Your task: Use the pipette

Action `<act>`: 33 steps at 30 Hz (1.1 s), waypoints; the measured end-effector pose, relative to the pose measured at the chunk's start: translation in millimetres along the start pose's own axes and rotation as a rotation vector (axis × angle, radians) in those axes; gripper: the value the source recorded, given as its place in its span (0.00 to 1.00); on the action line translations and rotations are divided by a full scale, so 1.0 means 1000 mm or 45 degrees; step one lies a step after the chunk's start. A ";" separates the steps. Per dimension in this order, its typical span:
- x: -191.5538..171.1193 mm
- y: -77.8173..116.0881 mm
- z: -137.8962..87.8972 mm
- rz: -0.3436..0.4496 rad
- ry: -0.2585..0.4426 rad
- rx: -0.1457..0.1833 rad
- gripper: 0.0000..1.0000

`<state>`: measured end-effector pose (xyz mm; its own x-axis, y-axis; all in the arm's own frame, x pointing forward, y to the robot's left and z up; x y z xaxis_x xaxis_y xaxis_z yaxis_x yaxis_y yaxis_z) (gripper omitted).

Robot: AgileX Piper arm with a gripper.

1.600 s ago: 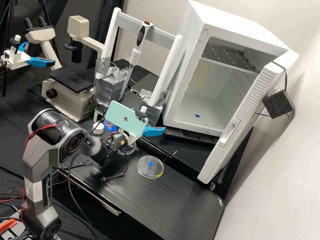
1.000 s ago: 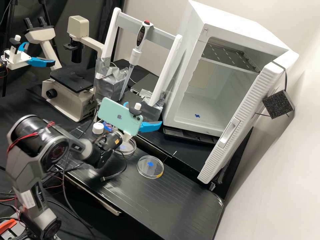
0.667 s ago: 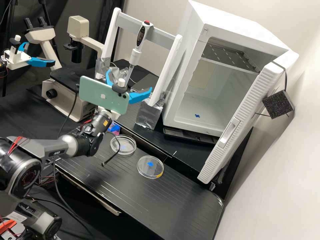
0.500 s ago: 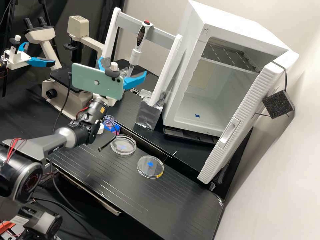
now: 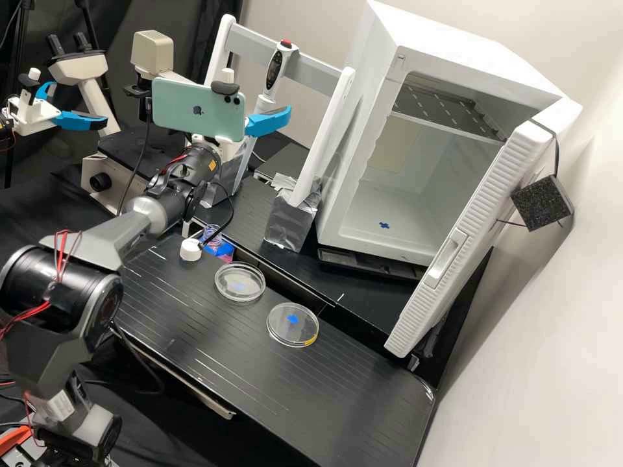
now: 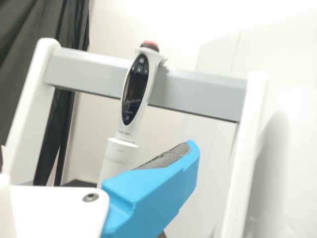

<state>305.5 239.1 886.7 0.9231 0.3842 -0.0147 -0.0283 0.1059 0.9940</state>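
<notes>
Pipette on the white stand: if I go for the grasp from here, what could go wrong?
The gripper is right at the pipette, which leans on the stand's grey crossbar; a sideways nudge might knock it loose.

The long, slim tube hangs below the pipette, near the arm's wrist in the high view, so it could get bumped or bent.

The loose black cable dangles by the white cap and might drag it.

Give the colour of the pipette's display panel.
Black display panel on the white pipette; the wrist view shows it best.
</notes>
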 end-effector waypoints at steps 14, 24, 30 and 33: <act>0.043 0.010 0.015 -0.024 -0.102 -0.004 0.00; 0.047 0.016 0.013 -0.018 -0.100 -0.004 0.00; 0.049 0.018 0.012 -0.005 -0.104 0.023 0.00; 0.052 0.017 0.013 0.000 -0.111 0.044 0.00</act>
<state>357.6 249.1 903.9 0.9531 0.3025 -0.0067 -0.0165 0.0738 0.9971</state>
